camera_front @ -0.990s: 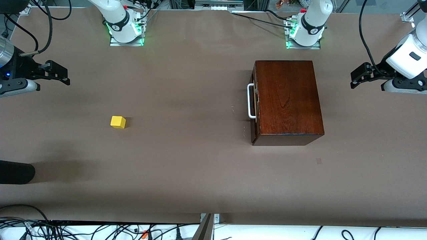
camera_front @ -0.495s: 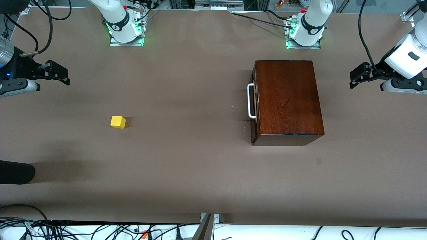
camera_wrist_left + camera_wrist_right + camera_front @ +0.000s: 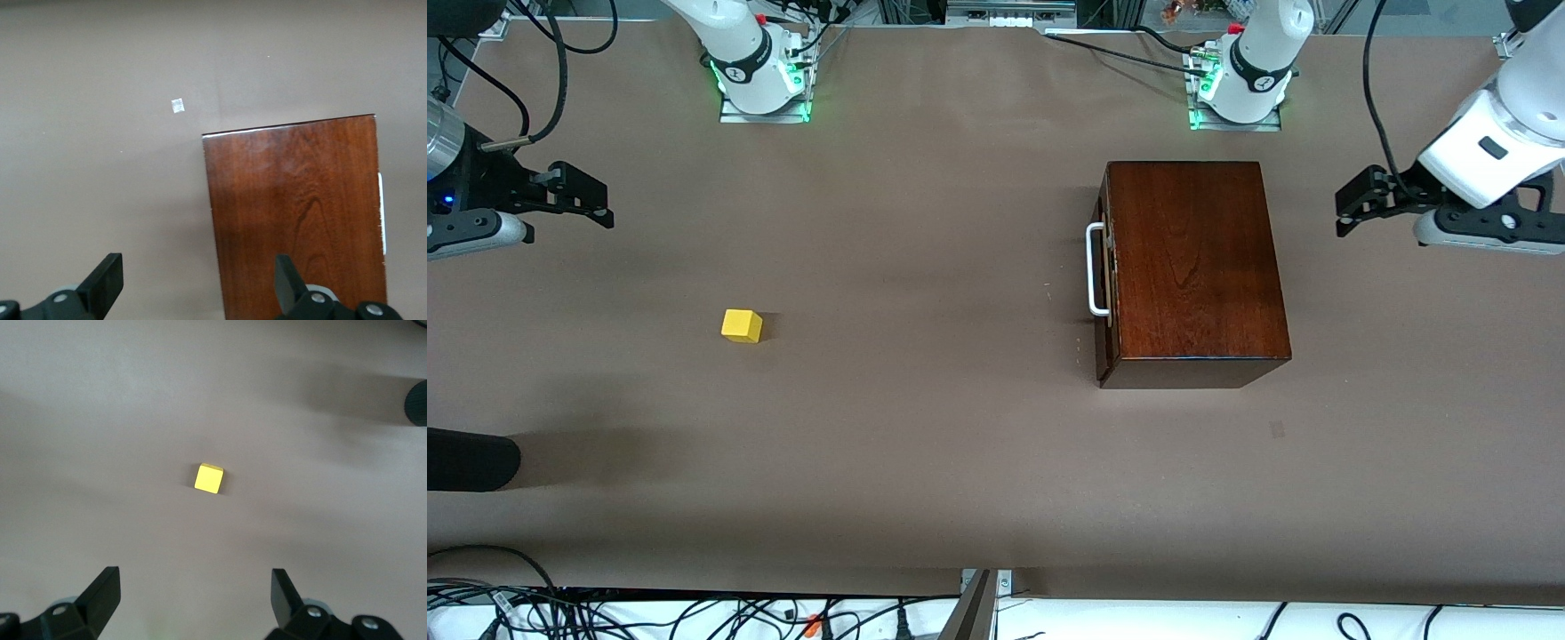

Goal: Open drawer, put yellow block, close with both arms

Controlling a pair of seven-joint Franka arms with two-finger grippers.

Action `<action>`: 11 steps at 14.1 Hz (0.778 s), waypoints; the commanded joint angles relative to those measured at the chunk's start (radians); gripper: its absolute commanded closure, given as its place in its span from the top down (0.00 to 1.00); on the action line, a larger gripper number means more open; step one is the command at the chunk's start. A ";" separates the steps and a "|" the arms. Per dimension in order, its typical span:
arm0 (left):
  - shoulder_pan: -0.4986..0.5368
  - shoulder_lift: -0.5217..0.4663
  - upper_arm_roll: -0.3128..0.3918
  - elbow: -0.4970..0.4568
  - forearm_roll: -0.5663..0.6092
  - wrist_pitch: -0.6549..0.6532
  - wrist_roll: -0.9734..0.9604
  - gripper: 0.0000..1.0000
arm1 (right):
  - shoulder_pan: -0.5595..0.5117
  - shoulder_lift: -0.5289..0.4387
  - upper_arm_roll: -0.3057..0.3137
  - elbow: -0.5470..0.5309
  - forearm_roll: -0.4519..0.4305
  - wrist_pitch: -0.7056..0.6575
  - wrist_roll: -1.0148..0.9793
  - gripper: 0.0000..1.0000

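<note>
The dark wooden box (image 3: 1196, 262) stands toward the left arm's end of the table. Its drawer (image 3: 1109, 293) is shut, and the white bar handle (image 3: 1093, 271) faces the right arm's end. The small yellow block (image 3: 742, 325) lies alone on the table toward the right arm's end. My left gripper (image 3: 1350, 210) hangs open and empty over the table beside the box. In the left wrist view the left gripper (image 3: 197, 268) sits beside the box (image 3: 300, 213). My right gripper (image 3: 596, 203) is open and empty, apart from the block. In the right wrist view the block (image 3: 208, 478) lies ahead of the right gripper (image 3: 195, 580).
A black rounded object (image 3: 467, 460) pokes in at the table's edge at the right arm's end, nearer the front camera than the block. The two arm bases (image 3: 760, 71) (image 3: 1240, 80) stand along the back edge. Cables (image 3: 694, 613) run below the near edge.
The left arm has shifted toward the box, its gripper still open. The right arm, the block and the box have not moved.
</note>
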 commanded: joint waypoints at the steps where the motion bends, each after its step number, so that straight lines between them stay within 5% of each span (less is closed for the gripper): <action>1: -0.002 0.014 -0.099 0.023 -0.011 0.000 -0.126 1.00 | -0.003 -0.001 -0.002 0.005 0.001 -0.001 -0.012 1.00; 9: -0.023 0.097 -0.451 0.024 0.131 0.018 -0.549 1.00 | -0.003 -0.001 -0.002 0.006 0.001 0.000 -0.012 1.00; 11: -0.075 0.132 -0.478 0.024 0.187 0.046 -0.671 1.00 | -0.003 -0.001 -0.003 0.005 0.001 0.000 -0.012 1.00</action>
